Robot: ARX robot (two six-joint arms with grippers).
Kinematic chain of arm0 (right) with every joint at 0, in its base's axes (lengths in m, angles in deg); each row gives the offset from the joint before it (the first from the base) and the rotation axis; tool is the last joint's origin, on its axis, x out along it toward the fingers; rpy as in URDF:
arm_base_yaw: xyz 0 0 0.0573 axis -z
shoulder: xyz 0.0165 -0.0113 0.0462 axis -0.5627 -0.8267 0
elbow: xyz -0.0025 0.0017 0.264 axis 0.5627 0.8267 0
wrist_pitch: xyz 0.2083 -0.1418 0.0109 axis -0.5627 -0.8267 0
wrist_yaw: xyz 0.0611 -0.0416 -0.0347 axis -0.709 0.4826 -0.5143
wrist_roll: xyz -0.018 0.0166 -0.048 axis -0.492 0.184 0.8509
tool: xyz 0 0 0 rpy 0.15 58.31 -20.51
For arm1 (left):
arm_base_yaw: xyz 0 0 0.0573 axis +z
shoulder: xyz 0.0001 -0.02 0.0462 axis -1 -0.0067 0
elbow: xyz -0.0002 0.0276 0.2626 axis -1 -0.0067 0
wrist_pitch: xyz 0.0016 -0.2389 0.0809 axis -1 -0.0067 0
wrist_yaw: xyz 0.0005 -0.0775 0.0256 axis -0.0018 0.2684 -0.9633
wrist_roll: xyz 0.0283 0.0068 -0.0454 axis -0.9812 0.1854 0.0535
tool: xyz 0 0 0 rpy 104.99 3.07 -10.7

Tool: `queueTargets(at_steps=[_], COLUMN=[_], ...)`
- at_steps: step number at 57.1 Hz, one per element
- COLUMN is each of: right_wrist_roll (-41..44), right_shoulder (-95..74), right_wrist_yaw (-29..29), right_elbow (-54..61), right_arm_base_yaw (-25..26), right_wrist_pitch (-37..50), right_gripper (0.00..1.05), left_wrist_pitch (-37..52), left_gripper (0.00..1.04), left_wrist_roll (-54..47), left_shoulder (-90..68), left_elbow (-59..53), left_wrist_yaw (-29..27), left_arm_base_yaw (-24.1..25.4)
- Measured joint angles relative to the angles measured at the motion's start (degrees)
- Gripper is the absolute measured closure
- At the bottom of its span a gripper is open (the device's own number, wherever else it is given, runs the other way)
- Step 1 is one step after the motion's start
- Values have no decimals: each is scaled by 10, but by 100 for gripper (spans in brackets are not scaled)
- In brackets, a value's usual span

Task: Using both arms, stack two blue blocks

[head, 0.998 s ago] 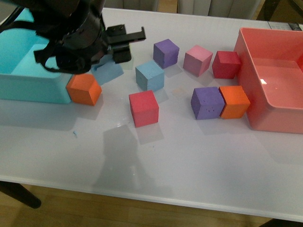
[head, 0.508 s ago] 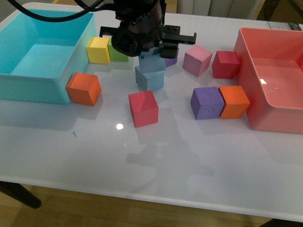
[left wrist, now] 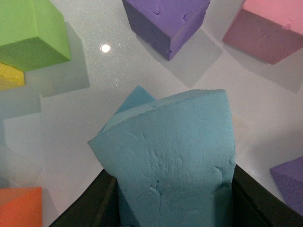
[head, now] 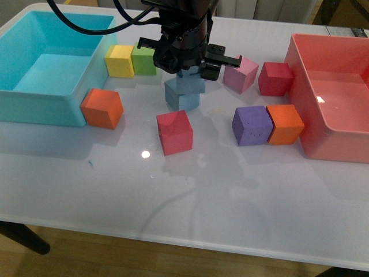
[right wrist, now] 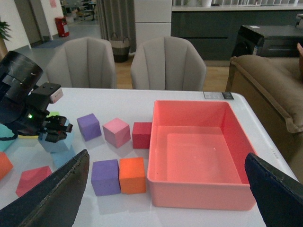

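**Left zone.** The teal bin (head: 40, 107) and the orange cube (head: 102, 108) against its near right corner are unchanged. The yellow cube (head: 119, 60) and green cube (head: 144, 57) stand side by side just right of the bin's far end. The arm hid them 1.0 s ago; both are now in full view.

**Centre zone.** The left gripper (head: 189, 75) was over the bin's corner 1.0 s ago and above the stacking point 0.5 s ago. It now stands slightly lower and further right. Its fingers (left wrist: 90, 208) are clamped on opposite faces of the upper blue block (head: 191, 83). This block sits on the lower blue block (head: 181, 99), which has not moved. The front view shows no gap between the two. The upper block is offset to the right and rotated. In the left wrist view, one corner of the lower block protrudes from beneath it. The red cube (head: 174, 131), nearer the camera, is unchanged.

**Right zone.** These items hold their earlier positions:
- the pink cube (head: 242, 74)
- the dark red cube (head: 275, 78)
- the purple cube (head: 252, 124), touching the second orange cube (head: 285, 123)
- the pink bin (head: 334, 144)

The right gripper (right wrist: 165, 198) appears only in the right wrist view. Its fingers are spread wide with nothing between them.
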Motion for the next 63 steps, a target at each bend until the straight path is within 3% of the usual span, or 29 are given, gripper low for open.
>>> queueTargets(at_steps=[23,39,42,63], right_wrist_roll=[0,0,0,0], right_shoulder=[0,0,0,0], right_wrist_yaw=[0,0,0,0], right_elbow=[0,0,0,0], right_arm_base_yaw=[0,0,0,0], right_wrist_pitch=[0,0,0,0], right_gripper=[9,9,9,9], left_wrist_pitch=[-12,-12,-12,31], left_gripper=[60,12,7,9], left_wrist_roll=[-9,-8,-8,9], left_shoulder=[-22,-23,-23,22], left_elbow=[23,24,24,-60], left_wrist_yaw=[-5,2,3,12], left_arm_base_yaw=[14,15,15,21])
